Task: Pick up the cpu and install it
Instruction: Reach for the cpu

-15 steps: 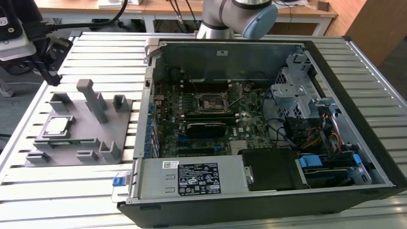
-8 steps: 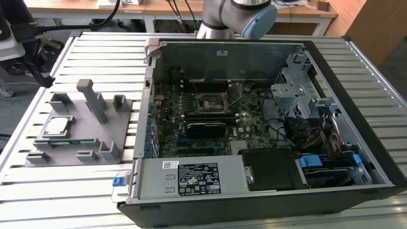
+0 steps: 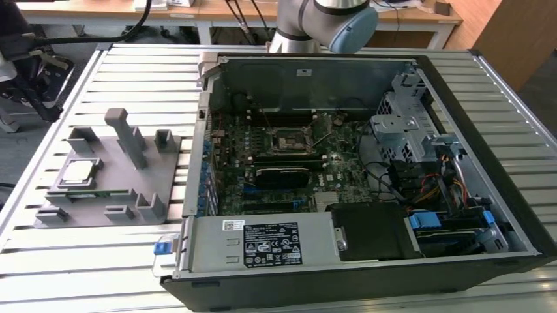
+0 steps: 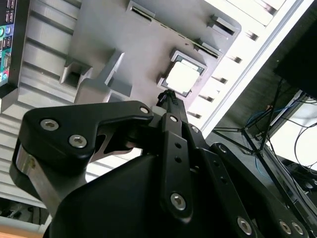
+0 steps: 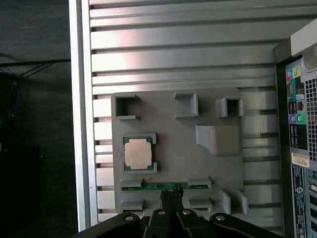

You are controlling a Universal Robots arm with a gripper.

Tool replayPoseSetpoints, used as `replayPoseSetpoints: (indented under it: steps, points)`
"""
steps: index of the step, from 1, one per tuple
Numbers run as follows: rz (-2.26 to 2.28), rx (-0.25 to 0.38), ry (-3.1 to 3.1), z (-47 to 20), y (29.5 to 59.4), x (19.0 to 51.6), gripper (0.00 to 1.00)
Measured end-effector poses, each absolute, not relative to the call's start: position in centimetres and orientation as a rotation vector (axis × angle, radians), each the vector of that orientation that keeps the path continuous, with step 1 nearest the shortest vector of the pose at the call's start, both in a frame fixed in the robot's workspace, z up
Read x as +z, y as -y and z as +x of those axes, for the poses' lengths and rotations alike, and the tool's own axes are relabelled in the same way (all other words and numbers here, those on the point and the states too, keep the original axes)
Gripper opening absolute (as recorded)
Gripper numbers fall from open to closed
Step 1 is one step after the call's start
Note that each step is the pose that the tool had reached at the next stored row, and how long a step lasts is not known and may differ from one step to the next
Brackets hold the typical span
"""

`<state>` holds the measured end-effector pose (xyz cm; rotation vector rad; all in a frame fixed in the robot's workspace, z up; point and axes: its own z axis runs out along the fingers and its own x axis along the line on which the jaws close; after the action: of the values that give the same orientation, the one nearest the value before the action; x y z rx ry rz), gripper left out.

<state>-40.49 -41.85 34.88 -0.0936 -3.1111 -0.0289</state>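
One cpu sits in its tray pocket beside the case; your gripper hangs above, jaws closed on nothing. Descend like that and you could jab it, not grasp it.

Slatted aluminium table, pale wooden desks behind, perhaps grey floor.

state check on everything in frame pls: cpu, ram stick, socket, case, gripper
cpu: seated in its nest on the grey fixture, not picked up.
memory stick: lying in its slot at the fixture's edge.
socket: looks empty, dark centre showing.
computer case: on its side, panel off, open.
gripper: shut, holding nothing, over the fixture, clear of the cpu.
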Motion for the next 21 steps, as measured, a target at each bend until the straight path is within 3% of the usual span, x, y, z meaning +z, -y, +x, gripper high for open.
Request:
replayPoseSetpoints:
  steps: [21]
  points:
    - [-0.076, -0.016, 3.119, -45.1, 41.7, 34.5, 0.11]
